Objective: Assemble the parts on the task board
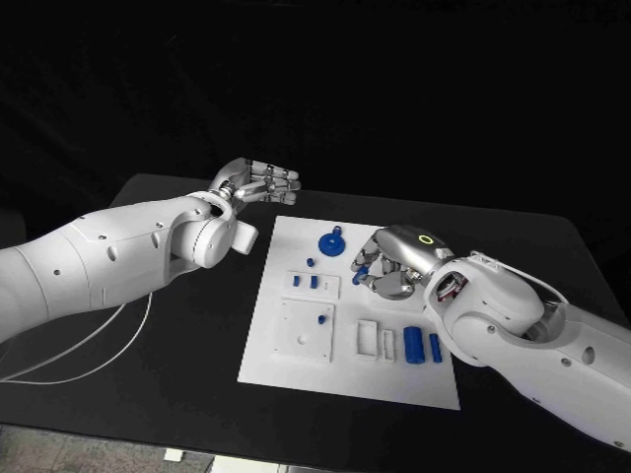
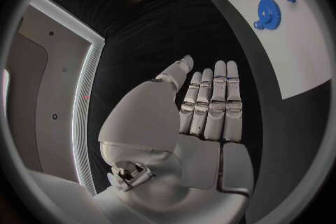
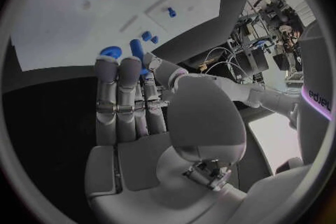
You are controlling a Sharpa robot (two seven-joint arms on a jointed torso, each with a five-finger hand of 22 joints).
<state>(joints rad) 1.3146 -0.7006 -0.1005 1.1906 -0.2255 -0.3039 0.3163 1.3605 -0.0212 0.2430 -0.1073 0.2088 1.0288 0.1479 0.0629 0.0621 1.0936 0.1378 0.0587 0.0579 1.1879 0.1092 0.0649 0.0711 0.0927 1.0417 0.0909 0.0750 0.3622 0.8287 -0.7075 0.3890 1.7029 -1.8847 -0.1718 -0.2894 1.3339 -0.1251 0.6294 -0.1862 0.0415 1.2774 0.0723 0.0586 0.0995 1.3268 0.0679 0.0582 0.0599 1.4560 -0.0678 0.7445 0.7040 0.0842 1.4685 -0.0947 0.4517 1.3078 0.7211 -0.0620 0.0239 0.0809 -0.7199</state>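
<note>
While the white task board [image 1: 347,325] lies flat in the middle of the black table [image 1: 543,236], both hands hang above its far half. The right hand [image 1: 391,262] is over the board's far right part with its fingers [image 3: 117,95] curled and the thumb closed towards them; it holds a small blue peg. Just beside those fingertips, to their left, sits a blue gear [image 1: 331,242] with a small blue knob [image 1: 310,262] nearer the robot, but this hand looks to be carrying the peg it already holds, though that is a judgement. The left hand [image 1: 256,184] hovers off the board's far left corner over bare table, fingers [image 2: 218,101] extended and lying together, empty, probably waiting clear of the work. Toward the near edge, 2 blue cylinders [image 1: 415,344] lie on the board's right part beside white slotted fixtures [image 1: 369,340], and 2 small blue pegs [image 1: 306,282] stand in a white block on the left. With parts scattered like this, the assembly seems at an early stage.
</note>
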